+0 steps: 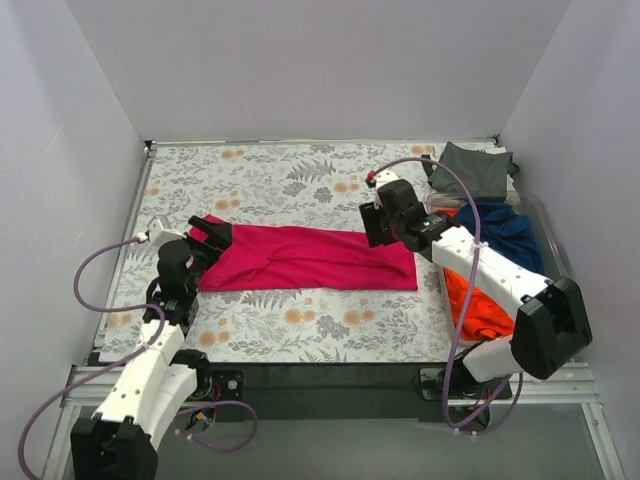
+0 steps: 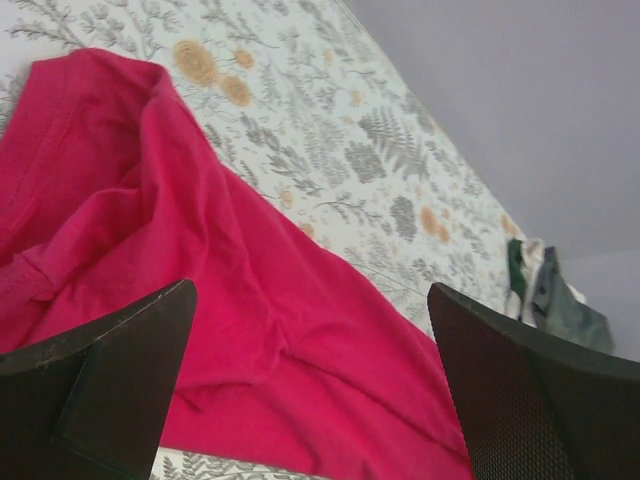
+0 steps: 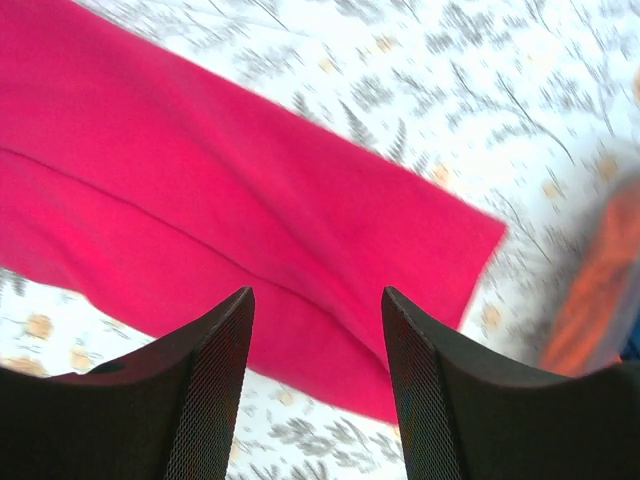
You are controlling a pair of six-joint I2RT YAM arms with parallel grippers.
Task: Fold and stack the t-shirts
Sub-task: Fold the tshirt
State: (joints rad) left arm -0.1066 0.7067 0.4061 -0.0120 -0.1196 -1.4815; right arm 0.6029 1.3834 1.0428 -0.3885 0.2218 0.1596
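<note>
Top external: floral tablecloth (image 1: 300,180), walls (image 1: 300,60); left tool (image 1: 215,233), right tool (image 1: 369,226) spread over pink tee (image 1: 310,258).

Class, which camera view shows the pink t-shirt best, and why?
Top external: the whole pink t-shirt shows as a long strip. The left wrist shows only its rumpled end, the right wrist only its flat end.

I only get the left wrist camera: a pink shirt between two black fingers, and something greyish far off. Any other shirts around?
Observer: Yes, an orange shirt lies on the right side, partly under the right arm.
Operator: Just that one?
Observer: A navy shirt lies bunched behind it, next to the grey-green shirt.
Operator: What's the other arm doing?
Observer: The right gripper is open at the right end of the pink shirt.
</note>
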